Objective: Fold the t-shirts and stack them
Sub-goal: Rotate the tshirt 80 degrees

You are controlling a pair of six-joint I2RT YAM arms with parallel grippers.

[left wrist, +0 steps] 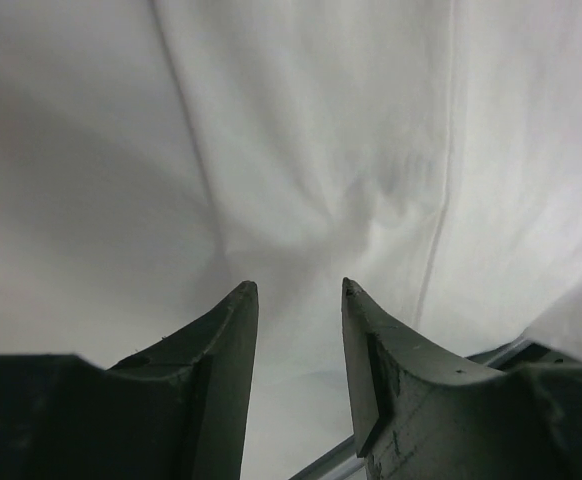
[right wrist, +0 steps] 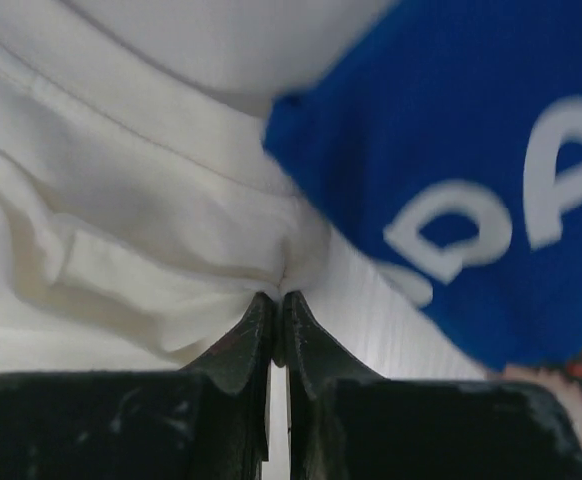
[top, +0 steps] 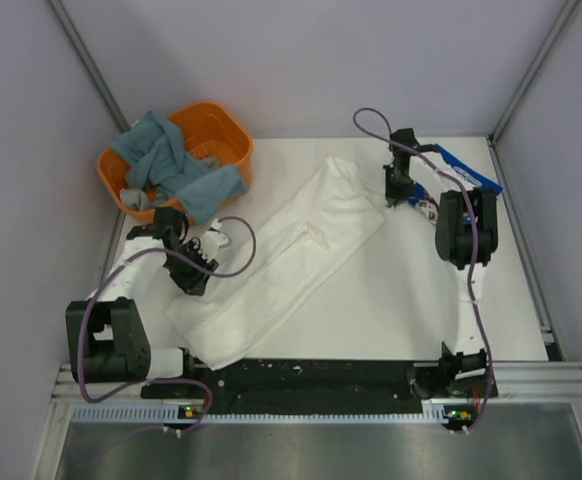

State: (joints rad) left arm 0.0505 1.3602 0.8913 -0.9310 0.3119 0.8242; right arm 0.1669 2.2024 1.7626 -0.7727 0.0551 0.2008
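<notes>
White t-shirt (top: 291,250) edge pinched btwn right gripper (right wrist: 279,296) tips.

Plain pale lilac-grey walls (top: 301,60) close in the back and both sides, with slanting metal struts (top: 91,60) running up the two rear corners. A white table (top: 371,300) fills the middle under soft, even light that throws only faint shadows. Along its near edge lie a black plate (top: 311,375) and a ribbed aluminium rail (top: 531,380), and below them a dull grey steel sheet (top: 321,450).
</notes>
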